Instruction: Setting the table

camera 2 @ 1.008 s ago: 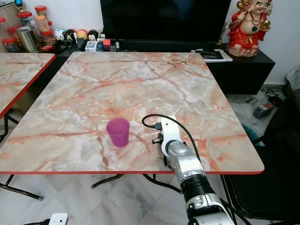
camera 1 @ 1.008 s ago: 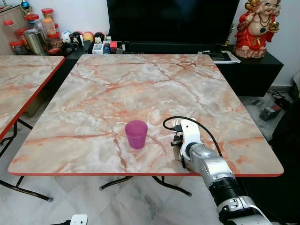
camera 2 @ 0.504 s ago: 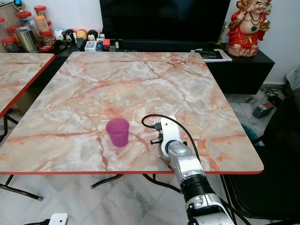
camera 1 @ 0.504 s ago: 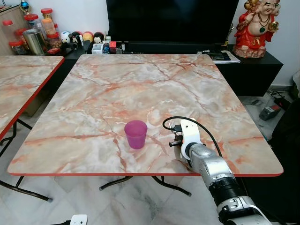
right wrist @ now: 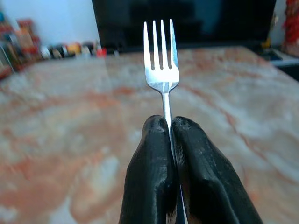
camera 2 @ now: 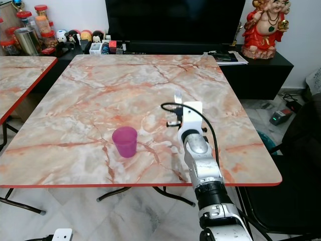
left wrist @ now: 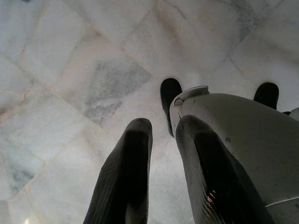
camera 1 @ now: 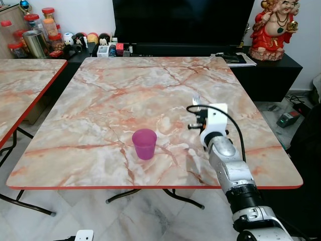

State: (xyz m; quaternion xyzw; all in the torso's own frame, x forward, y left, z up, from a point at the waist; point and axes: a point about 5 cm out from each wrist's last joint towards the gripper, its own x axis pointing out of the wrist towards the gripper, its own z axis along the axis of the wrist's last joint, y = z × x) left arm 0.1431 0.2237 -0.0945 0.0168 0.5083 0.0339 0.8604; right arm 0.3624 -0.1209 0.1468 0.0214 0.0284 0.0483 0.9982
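Observation:
A purple plastic cup (camera 1: 144, 143) stands upright on the marble-patterned table (camera 1: 150, 85), toward its front edge. My right gripper (right wrist: 169, 123) is shut on the handle of a silver fork (right wrist: 161, 70), whose tines point away from the wrist toward the television. In the left eye view the fork (camera 1: 195, 99) is held above the table, right of the cup and a little farther back, with the right gripper (camera 1: 200, 116) apart from the cup. The left gripper (left wrist: 163, 126) hangs over the marble floor, its fingers slightly apart with nothing between them.
A second marble table (camera 1: 25, 85) stands to the left. Behind the table a low black cabinet carries a television (camera 1: 183, 22), jars (camera 1: 30, 35) and a red figurine (camera 1: 273, 27). A dark chair (camera 2: 298, 165) is at the right.
My right arm has lifted from near the table's front edge and moved farther over the table, raising the fork. The cup has stayed put.

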